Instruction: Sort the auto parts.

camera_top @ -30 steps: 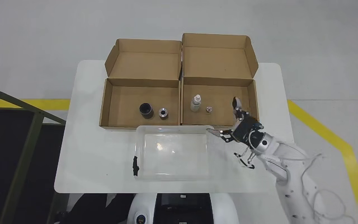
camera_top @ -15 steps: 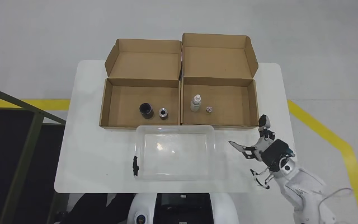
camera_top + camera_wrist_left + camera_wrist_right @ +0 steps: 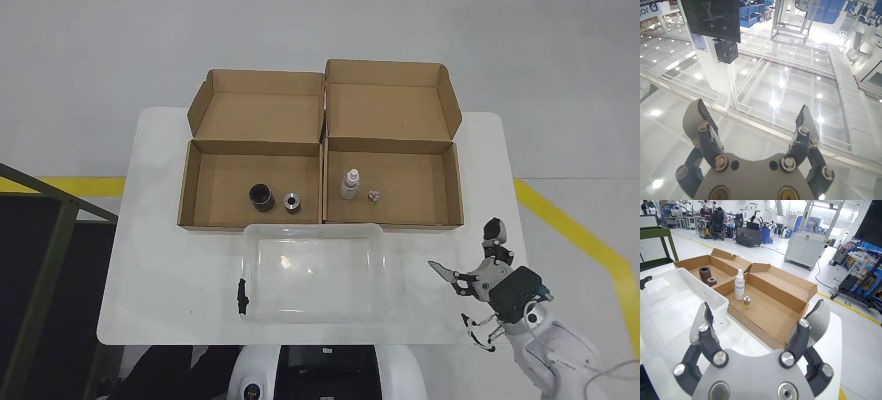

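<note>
The right gripper (image 3: pixel 462 247) hangs over the table's (image 3: pixel 160 270) right front corner, jaws wide apart and empty. The left gripper (image 3: pixel 752 104) points up at the ceiling, jaws likewise apart. In the right cardboard box (image 3: pixel 425 195) a spray bottle (image 3: pixel 739 286) stands upright, nozzle up, a small fitting (image 3: pixel 746 303) just beside it, stud upward. The left box (image 3: pixel 215 190) holds a dark cylinder (image 3: pixel 704 274) and a metal ring (image 3: pixel 712 281), both on end. A clear bin (image 3: pixel 312 231) sits before the boxes.
</note>
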